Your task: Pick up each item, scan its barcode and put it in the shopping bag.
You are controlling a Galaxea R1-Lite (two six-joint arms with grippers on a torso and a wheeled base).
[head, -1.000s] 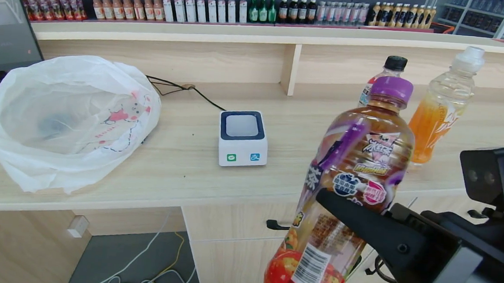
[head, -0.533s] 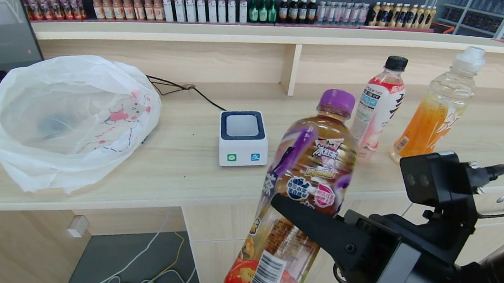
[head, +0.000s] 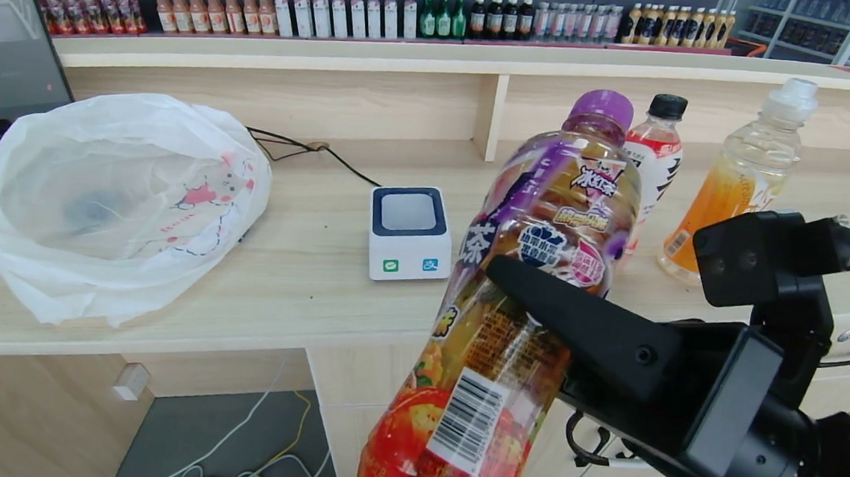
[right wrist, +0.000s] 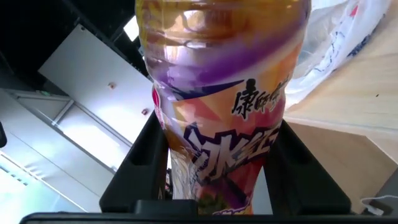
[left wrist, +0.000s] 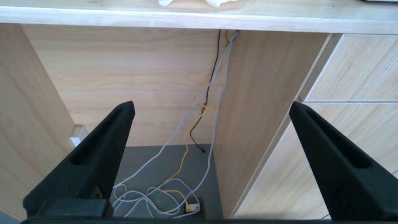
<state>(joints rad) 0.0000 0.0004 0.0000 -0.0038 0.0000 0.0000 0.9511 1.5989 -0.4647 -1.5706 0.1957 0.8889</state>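
Note:
My right gripper [head: 540, 306] is shut on a large tea bottle [head: 519, 290] with a purple cap, held in the air in front of the counter, tilted with its cap leaning away and to the right. Its barcode [head: 466, 419] faces the head camera near the bottom. In the right wrist view the bottle [right wrist: 224, 118] sits between the two black fingers [right wrist: 146, 162]. The white scanner box [head: 408, 233] stands on the counter to the bottle's left. The white shopping bag [head: 117, 198] lies open at the counter's left. My left gripper [left wrist: 211, 162] is open below the counter, holding nothing.
Two more bottles stand on the counter at the right: a pink-labelled one with a black cap [head: 651, 161] and an orange drink with a white cap [head: 743, 178]. A black cable [head: 304, 148] runs behind the scanner. A raised shelf [head: 408, 54] backs the counter.
My right gripper has carried the tea bottle leftward, away from the two standing bottles, then raised it and tilted it further so the barcode shows more fully.

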